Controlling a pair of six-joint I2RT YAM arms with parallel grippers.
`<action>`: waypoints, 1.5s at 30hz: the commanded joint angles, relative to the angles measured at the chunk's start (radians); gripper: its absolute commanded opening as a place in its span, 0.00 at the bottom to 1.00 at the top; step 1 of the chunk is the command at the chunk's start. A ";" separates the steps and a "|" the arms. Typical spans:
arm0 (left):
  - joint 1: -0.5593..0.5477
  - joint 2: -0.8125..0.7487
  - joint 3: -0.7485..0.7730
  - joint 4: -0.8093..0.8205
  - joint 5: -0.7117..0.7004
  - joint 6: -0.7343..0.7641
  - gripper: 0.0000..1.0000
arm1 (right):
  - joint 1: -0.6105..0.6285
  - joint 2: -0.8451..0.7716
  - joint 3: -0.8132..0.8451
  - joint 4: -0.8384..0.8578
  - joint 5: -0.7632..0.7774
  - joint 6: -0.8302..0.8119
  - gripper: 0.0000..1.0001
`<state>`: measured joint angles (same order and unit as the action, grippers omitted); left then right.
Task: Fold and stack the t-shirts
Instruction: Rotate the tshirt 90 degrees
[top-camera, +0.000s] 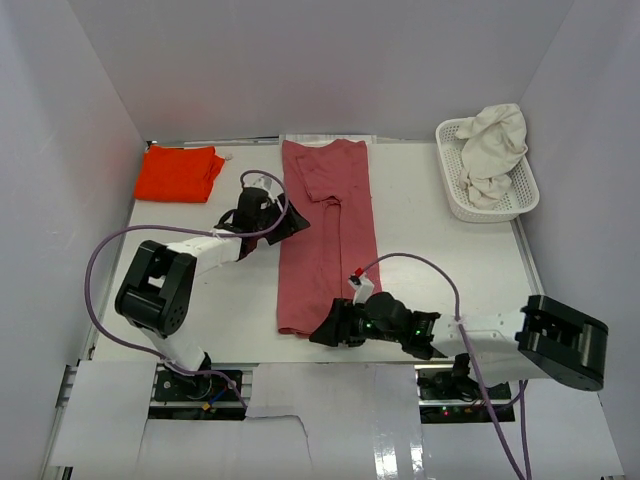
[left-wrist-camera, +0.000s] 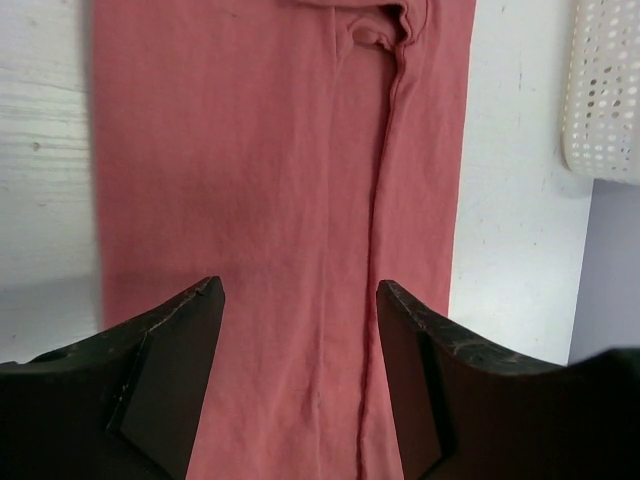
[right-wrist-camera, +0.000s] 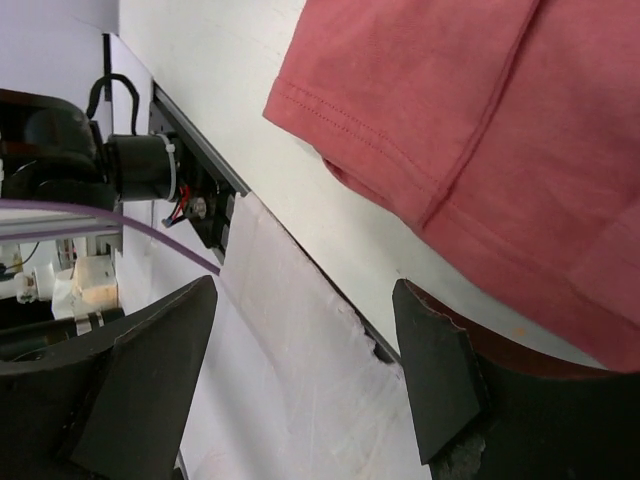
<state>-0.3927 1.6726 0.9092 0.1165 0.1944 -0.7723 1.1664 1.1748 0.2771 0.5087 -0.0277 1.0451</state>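
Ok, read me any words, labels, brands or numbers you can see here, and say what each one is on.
No text can be read in any view.
Rose-red t-shirt, orange-red t-shirt, cream-white t-shirt: no print or label showing.
White basket: no marking.
Small pale patch by the arm base, right wrist view: too blurred to read.

Rose-red t-shirt (top-camera: 328, 235), folded into a long strip, lies centred on the counter (top-camera: 440, 260); orange t-shirt (top-camera: 180, 173) folded far left; cream t-shirt (top-camera: 493, 150) crumpled in basket (top-camera: 452, 200).

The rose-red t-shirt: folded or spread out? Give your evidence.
Partly folded: the rose-red t-shirt lies as a long narrow strip, its sides turned inward.
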 joint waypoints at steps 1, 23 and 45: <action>-0.015 0.022 0.003 0.026 -0.003 0.028 0.73 | 0.042 0.129 0.098 0.146 0.080 0.073 0.77; -0.040 0.243 0.120 0.020 0.137 0.036 0.73 | 0.102 0.301 0.355 -0.176 0.188 -0.106 0.79; -0.048 0.269 0.140 0.003 0.145 0.027 0.73 | 0.144 0.421 0.412 -0.191 0.239 -0.206 0.81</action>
<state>-0.4286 1.9278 1.0504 0.1673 0.3523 -0.7597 1.3048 1.5730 0.6525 0.3096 0.1883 0.8619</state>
